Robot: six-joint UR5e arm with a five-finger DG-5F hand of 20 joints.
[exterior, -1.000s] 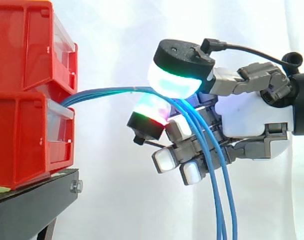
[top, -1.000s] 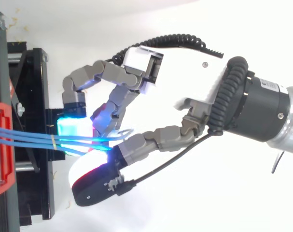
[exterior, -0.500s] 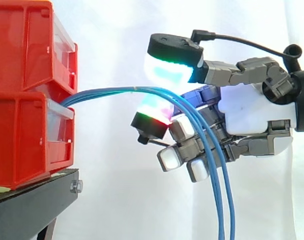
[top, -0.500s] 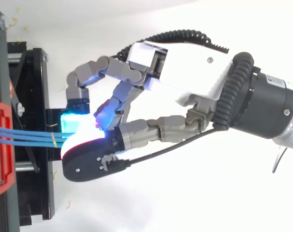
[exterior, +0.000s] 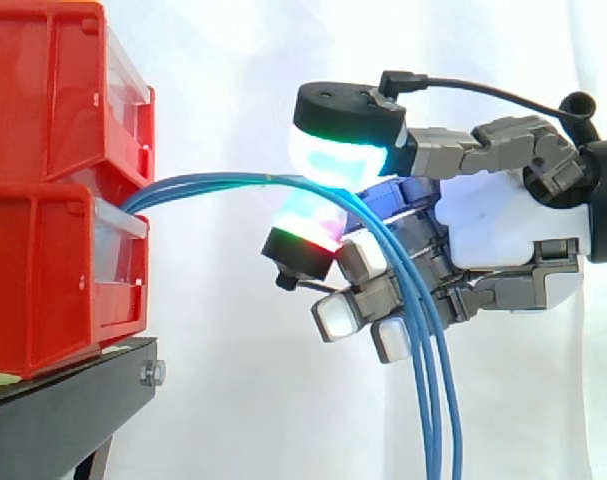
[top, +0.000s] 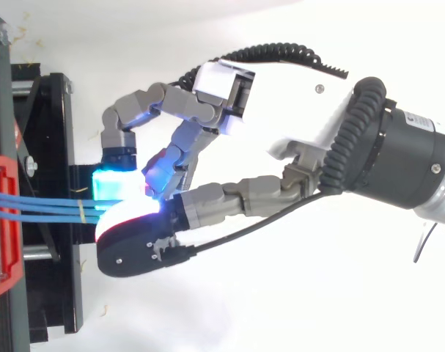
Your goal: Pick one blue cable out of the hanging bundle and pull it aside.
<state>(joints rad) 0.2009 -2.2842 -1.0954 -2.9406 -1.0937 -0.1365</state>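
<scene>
Since the coming move turns on how the bundle lies against the hand, the large things come first: a white curtain (exterior: 223,60) hangs behind the hand, and ahead of its tip red bins (exterior: 53,200) sit stacked on a black stand (exterior: 63,400). The hand (exterior: 503,225) reaches level toward the bins and meets the blue cables (exterior: 223,182) at the crest of their arc. The cables leave the front of the lower bin and run nearly level toward the hand as a tight sheaf. At the hand's tip they bend and drop straight down across it, hanging well below it. Their long axis therefore changes at the hand: ahead of it they lie along its own line of reach, and beneath it they hang vertical. In the side view part of the hand lies over the crest and part under it, so the bundle passes through the hand. Whether the hand is clamped on the bundle, and on one strand or all of them, I cannot tell. The strands lie touching one another at the crest, so getting one free of the rest looks like the hard part. A pull aside would have to go across the level run, since the bins block the way ahead. In the top view a small yellowish band (top: 81,213) wraps the strands between the hand and the bin. I judge it will limit how far one strand can spread from the others.
</scene>
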